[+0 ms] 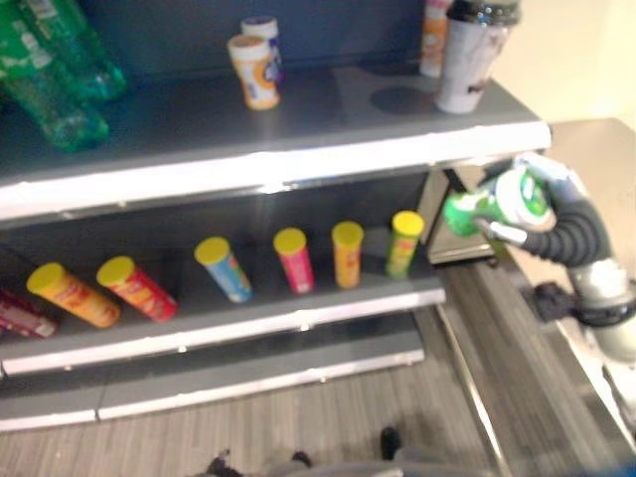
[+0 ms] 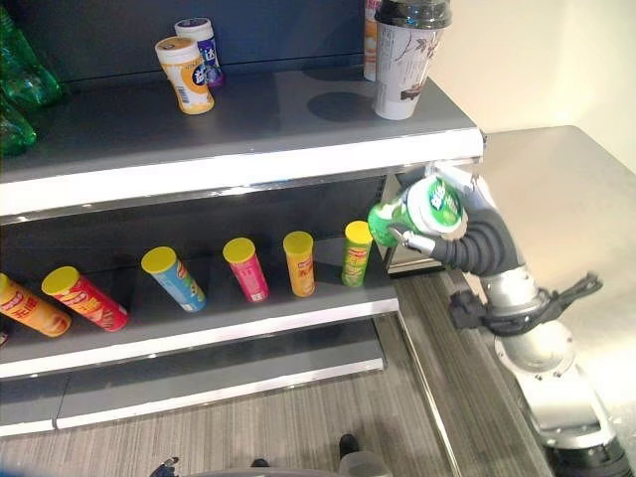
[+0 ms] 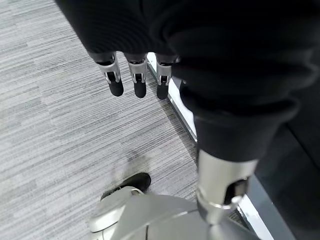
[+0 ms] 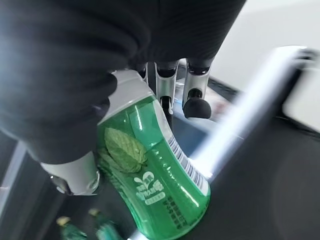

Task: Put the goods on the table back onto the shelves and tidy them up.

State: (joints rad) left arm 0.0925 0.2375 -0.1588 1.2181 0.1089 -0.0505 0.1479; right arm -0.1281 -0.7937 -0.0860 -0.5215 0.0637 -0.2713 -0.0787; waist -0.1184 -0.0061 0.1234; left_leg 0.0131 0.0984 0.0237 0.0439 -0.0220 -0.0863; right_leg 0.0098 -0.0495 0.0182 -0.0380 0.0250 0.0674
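Left eye view: the right hand [image 1: 542, 214] comes in from the right, level with the end of the upper shelf [image 1: 298, 164], its fingers wrapped round a green canister [image 1: 489, 207] with a white lid. The canister lies tilted, lid toward the camera and base pointing at the shelving, just off the shelf's end and above the lower shelf [image 1: 298, 313], not yet set down anywhere. Below it, a row of yellow-lidded tubes [image 1: 293, 260] stands and leans along the lower shelf; small bottles [image 1: 254, 70] and a tall cup [image 1: 470, 60] stand on the upper one.

Right eye view: the same grasp shows more plainly, with the canister held clear of the grey desk [image 2: 566, 199] that runs beside the arm.

Left wrist view: the left hand [image 3: 135, 75] hangs over the grey floor [image 3: 60, 120], fingers straight and released, holding nothing.

Right wrist view: the fingers [image 4: 167, 90] press along one side of the canister near its lid, the thumb on the other side. The glossy green wall looks smooth and rigid, probably light and somewhat slippery, so a hold round the middle of the body seems safer than one near the lid, where it could pivot or slide.
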